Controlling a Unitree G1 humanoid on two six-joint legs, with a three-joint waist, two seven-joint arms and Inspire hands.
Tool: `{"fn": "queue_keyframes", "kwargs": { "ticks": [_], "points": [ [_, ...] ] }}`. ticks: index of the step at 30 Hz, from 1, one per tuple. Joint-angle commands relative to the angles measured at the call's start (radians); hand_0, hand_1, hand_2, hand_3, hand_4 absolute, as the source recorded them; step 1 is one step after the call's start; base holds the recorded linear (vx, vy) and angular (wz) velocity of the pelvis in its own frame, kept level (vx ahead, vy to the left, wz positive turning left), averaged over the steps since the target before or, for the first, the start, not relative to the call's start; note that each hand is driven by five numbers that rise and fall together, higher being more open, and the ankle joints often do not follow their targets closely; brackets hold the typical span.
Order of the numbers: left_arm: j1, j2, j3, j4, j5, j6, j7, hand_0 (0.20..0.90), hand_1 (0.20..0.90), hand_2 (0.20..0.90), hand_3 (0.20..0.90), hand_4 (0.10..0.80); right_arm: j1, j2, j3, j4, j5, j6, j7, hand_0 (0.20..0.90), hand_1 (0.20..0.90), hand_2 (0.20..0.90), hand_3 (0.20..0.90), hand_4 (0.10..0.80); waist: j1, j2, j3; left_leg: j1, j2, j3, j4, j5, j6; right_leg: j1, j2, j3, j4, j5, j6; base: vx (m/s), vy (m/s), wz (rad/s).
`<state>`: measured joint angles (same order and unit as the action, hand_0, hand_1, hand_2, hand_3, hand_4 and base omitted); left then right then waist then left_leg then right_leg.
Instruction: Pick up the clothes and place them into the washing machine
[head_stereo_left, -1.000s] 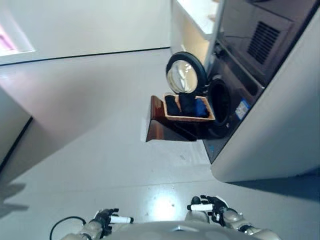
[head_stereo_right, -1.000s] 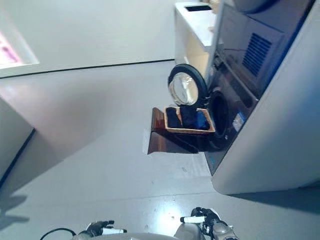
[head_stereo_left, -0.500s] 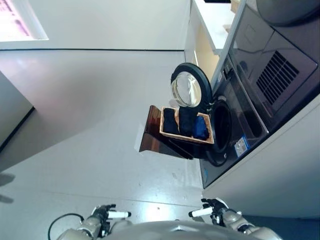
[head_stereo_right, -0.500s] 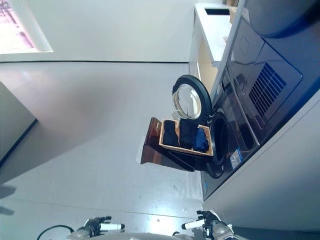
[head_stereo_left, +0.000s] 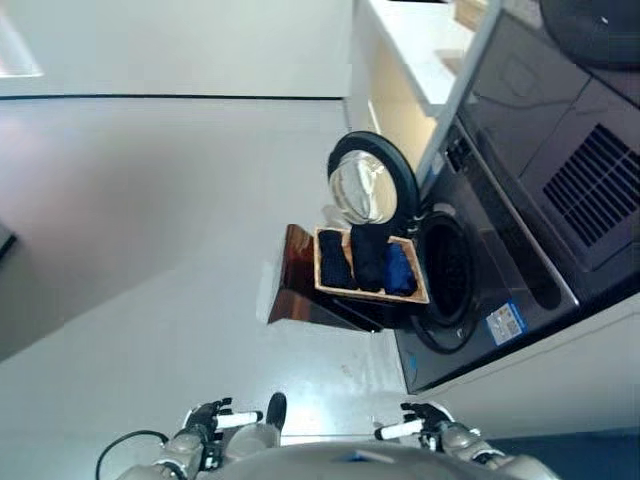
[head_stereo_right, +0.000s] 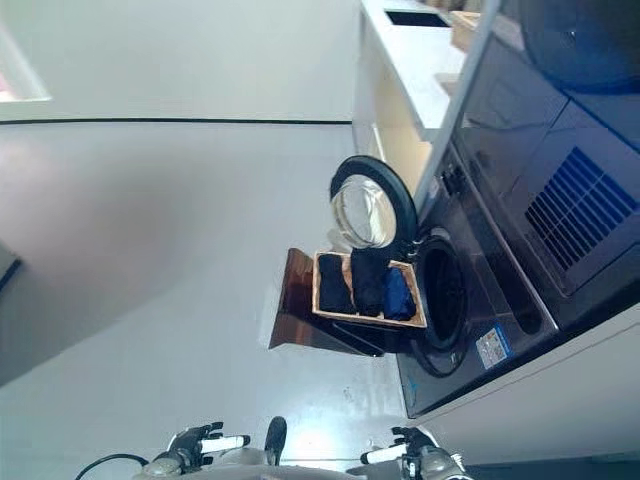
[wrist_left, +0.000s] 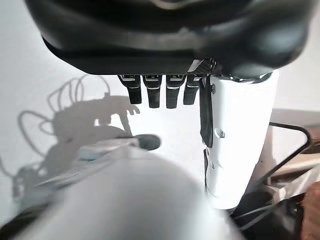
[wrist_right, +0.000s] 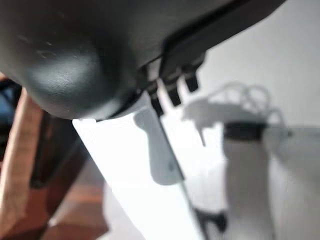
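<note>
Left hand (head_stereo_left: 205, 425): the fingers (wrist_left: 150, 92) hang in a straight, relaxed row beside the white-covered thumb and hold nothing. Right hand (head_stereo_left: 425, 428): the fingers (wrist_right: 172, 90) likewise stand out straight past the white thumb, with nothing held. Both hands sit low at the near edge of the eye views, well apart from the work.

Change since one second ago: the whole picture has shifted, so the camera has moved; the things themselves have not. The basket and machine now sit more squarely ahead. Judgement: this is the approach step, and no garment has been picked up yet.

The clothes (head_stereo_left: 365, 260) (dark and blue folded pieces, side by side) lie in a rectangular, light woven basket (head_stereo_left: 322, 282). The basket rests on a glossy reddish-brown stand (head_stereo_left: 295, 290) on the floor (head_stereo_left: 150, 250), just beside the washing machine (head_stereo_left: 510, 250).

Materials: the machine front is dark and glossy. Its round door (head_stereo_left: 368, 182) stands swung open, a black ring round a clear glass bowl, and the drum opening (head_stereo_left: 447, 275) is a dark circle. The floor is smooth, pale and reflective. The clothes appear soft and should yield to a grasp.
</note>
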<state>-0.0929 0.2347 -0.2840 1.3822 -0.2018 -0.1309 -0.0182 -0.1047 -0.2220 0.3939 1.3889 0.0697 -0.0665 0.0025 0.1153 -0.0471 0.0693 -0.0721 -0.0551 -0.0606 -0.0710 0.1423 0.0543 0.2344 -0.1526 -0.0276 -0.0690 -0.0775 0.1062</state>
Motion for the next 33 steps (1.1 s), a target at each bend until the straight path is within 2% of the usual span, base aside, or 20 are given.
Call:
{"fn": "queue_keyframes", "kwargs": {
  "ticks": [1,3,4,5,6,7,8,11,12,13,14,16,17,22,24,26,27,29,31,33],
  "points": [
    [0.013,0.022,-0.008,0.027,0.009,-0.016,0.008,0.9,0.9,0.9,0.9,0.8,-0.037,-0.034,0.017,-0.043,0.023,-0.043,-0.005,0.9,0.9,0.9,0.9,0.8,0.038,0.022,-0.062,-0.156,0.032,-0.004,0.119,0.002,-0.059,-0.036,0.048,0.048,0.182,-0.003,0.008,0.278,0.188,-0.03],
    [0.006,0.032,-0.018,0.018,0.01,-0.021,0.011,0.9,0.9,0.9,0.9,0.8,-0.045,-0.028,0.026,-0.063,0.006,-0.046,-0.009,0.9,0.9,0.9,0.9,0.8,0.022,0.024,-0.047,-0.118,0.0,-0.005,0.142,-0.038,-0.027,-0.132,0.042,0.062,0.406,0.146,0.045,0.215,0.161,-0.08],
    [0.006,0.032,-0.018,0.018,0.01,-0.021,0.011,0.9,0.9,0.9,0.9,0.8,-0.045,-0.028,0.026,-0.063,0.006,-0.046,-0.009,0.9,0.9,0.9,0.9,0.8,0.023,0.024,-0.046,-0.118,-0.001,-0.004,0.144,-0.038,-0.027,-0.133,0.042,0.063,0.408,0.145,0.045,0.139,0.155,0.1],
    [-0.002,0.036,-0.031,-0.001,0.011,-0.026,0.008,0.9,0.9,0.9,0.9,0.8,-0.052,-0.036,0.032,-0.076,-0.009,-0.05,-0.012,0.9,0.9,0.9,0.9,0.8,-0.001,0.047,-0.018,-0.077,-0.004,-0.019,0.144,-0.056,-0.005,-0.209,0.061,0.067,0.572,0.239,0.048,0.083,0.108,0.15],
    [-0.003,0.036,-0.031,0.0,0.011,-0.026,0.008,0.9,0.9,0.9,0.9,0.8,-0.053,-0.036,0.032,-0.076,-0.009,-0.05,-0.012,0.9,0.9,0.9,0.9,0.8,-0.001,0.046,-0.017,-0.077,-0.005,-0.018,0.144,-0.057,-0.005,-0.21,0.06,0.067,0.576,0.236,0.049,0.18,0.197,0.19],
    [-0.013,0.042,-0.04,-0.002,0.015,-0.024,0.008,0.9,0.9,0.9,0.9,0.8,-0.059,-0.039,0.048,-0.082,-0.033,-0.049,-0.015,0.9,0.9,0.9,0.9,0.8,-0.018,0.079,0.008,-0.045,0.011,-0.038,0.144,-0.068,0.007,-0.291,0.09,0.047,0.677,0.231,0.036,0.094,0.086,0.28],
    [-0.013,0.042,-0.04,-0.002,0.015,-0.024,0.008,0.9,0.9,0.9,0.9,0.8,-0.06,-0.039,0.048,-0.082,-0.033,-0.049,-0.015,0.9,0.9,0.9,0.9,0.8,-0.02,0.075,0.01,-0.045,0.006,-0.039,0.145,-0.069,0.007,-0.293,0.086,0.047,0.686,0.225,0.036,0.188,0.103,0.35],
    [0.0,0.046,-0.039,-0.007,0.009,-0.03,0.013,0.9,0.9,0.9,0.9,0.8,-0.068,-0.057,0.05,-0.131,-0.064,-0.046,-0.032,0.9,0.9,0.9,0.9,0.8,-0.033,0.081,0.011,0.028,0.008,-0.064,0.101,-0.099,-0.007,-0.343,0.004,-0.067,0.501,0.124,0.005,0.312,-0.086,0.19],
    [0.008,0.043,-0.042,-0.006,0.007,-0.038,0.013,0.9,0.9,0.9,0.9,0.8,-0.093,-0.063,0.046,-0.138,-0.069,-0.048,-0.041,0.9,0.9,0.9,0.9,0.8,-0.027,0.057,0.01,0.058,0.006,-0.061,0.081,-0.128,-0.029,-0.382,-0.053,-0.131,0.28,0.147,0.012,0.298,-0.211,-0.03],
    [0.008,0.043,-0.042,-0.006,0.007,-0.039,0.013,0.9,0.9,0.9,0.9,0.8,-0.093,-0.062,0.046,-0.138,-0.069,-0.048,-0.042,0.9,0.9,0.9,0.9,0.8,-0.031,0.062,0.018,0.072,0.011,-0.066,0.077,-0.132,-0.03,-0.359,-0.048,-0.139,0.263,0.15,0.012,0.387,-0.327,-0.06],
    [0.006,0.044,-0.043,0.008,-0.002,-0.04,0.015,0.9,0.9,0.9,0.9,0.8,-0.115,-0.061,0.053,-0.142,-0.079,-0.039,-0.038,0.9,0.9,0.9,0.9,0.8,-0.035,0.04,0.022,0.108,0.018,-0.07,0.056,-0.158,-0.047,-0.403,-0.086,-0.165,0.127,0.229,0.035,0.269,-0.221,-0.03],
    [0.005,0.044,-0.04,0.009,-0.011,-0.043,0.019,0.9,0.9,0.9,0.9,0.8,-0.119,-0.062,0.059,-0.153,-0.086,-0.036,-0.038,0.9,0.9,0.9,0.9,0.8,-0.039,0.038,0.031,0.126,0.028,-0.074,0.055,-0.172,-0.052,-0.4,-0.084,-0.16,0.104,0.248,0.042,0.228,-0.205,-0.04],
    [0.002,0.047,-0.032,0.018,-0.014,-0.045,0.026,0.9,0.9,0.9,0.9,0.8,-0.112,-0.057,0.062,-0.143,-0.081,-0.039,-0.041,0.9,0.9,0.9,0.9,0.8,-0.041,0.014,0.022,0.135,0.031,-0.086,0.058,-0.188,-0.062,-0.371,-0.064,-0.124,0.08,0.245,0.032,0.222,-0.197,0.17],
    [0.015,0.032,-0.021,0.014,-0.008,-0.043,0.018,0.9,0.9,0.9,0.9,0.8,-0.072,-0.059,0.056,-0.142,-0.059,-0.047,-0.033,0.9,0.9,0.9,0.9,0.8,-0.029,0.006,-0.013,0.138,0.078,-0.114,0.083,-0.206,-0.099,-0.306,-0.028,-0.178,0.086,0.203,0.009,0.183,-0.191,0.51],
    [0.018,0.031,-0.005,0.018,-0.01,-0.037,0.018,0.9,0.9,0.9,0.9,0.8,-0.069,-0.063,0.049,-0.143,-0.033,-0.053,-0.036,0.9,0.9,0.9,0.9,0.8,-0.02,0.003,-0.008,0.074,0.101,-0.115,0.248,-0.18,-0.133,-0.265,0.0,-0.2,0.089,0.155,-0.025,0.118,-0.251,0.34],
    [0.018,0.033,-0.001,0.02,-0.014,-0.039,0.018,0.9,0.9,0.9,0.9,0.8,-0.079,-0.063,0.051,-0.145,-0.024,-0.056,-0.036,0.9,0.9,0.9,0.9,0.8,-0.01,0.002,0.003,0.044,0.097,-0.133,0.318,-0.152,-0.14,-0.251,0.005,-0.199,0.086,0.15,-0.038,0.042,-0.163,0.26],
    [0.027,0.03,0.007,0.019,-0.02,-0.039,0.014,0.9,0.9,0.9,0.9,0.8,-0.092,-0.073,0.051,-0.15,-0.012,-0.06,-0.04,0.9,0.9,0.9,0.9,0.8,0.011,0.0,0.019,0.001,0.069,-0.171,0.389,-0.124,-0.137,-0.233,0.015,-0.186,0.08,0.141,-0.047,0.031,-0.137,0.12],
    [0.029,0.031,0.011,0.024,-0.023,-0.039,0.016,0.9,0.9,0.9,0.9,0.8,-0.098,-0.077,0.052,-0.151,-0.008,-0.062,-0.04,0.9,0.9,0.9,0.9,0.8,0.016,0.001,0.021,-0.012,0.072,-0.175,0.373,-0.121,-0.137,-0.226,0.018,-0.182,0.077,0.134,-0.047,0.079,-0.061,-0.15],
    [0.041,0.032,0.02,0.027,-0.029,-0.04,0.019,0.9,0.9,0.9,0.9,0.8,-0.111,-0.086,0.053,-0.148,0.002,-0.062,-0.043,0.9,0.9,0.9,0.9,0.8,0.025,0.001,0.011,-0.034,0.101,-0.158,0.273,-0.134,-0.14,-0.208,0.021,-0.18,0.058,0.116,-0.036,0.18,-0.005,-0.22],
    [0.045,0.033,0.018,0.035,-0.029,-0.04,0.026,0.9,0.9,0.9,0.9,0.8,-0.122,-0.091,0.053,-0.162,0.011,-0.062,-0.049,0.9,0.9,0.9,0.9,0.8,0.034,0.02,0.005,-0.062,0.145,-0.137,0.151,-0.071,-0.151,-0.182,0.037,-0.172,0.042,0.1,-0.03,0.191,0.044,0.06]
  ]
}}
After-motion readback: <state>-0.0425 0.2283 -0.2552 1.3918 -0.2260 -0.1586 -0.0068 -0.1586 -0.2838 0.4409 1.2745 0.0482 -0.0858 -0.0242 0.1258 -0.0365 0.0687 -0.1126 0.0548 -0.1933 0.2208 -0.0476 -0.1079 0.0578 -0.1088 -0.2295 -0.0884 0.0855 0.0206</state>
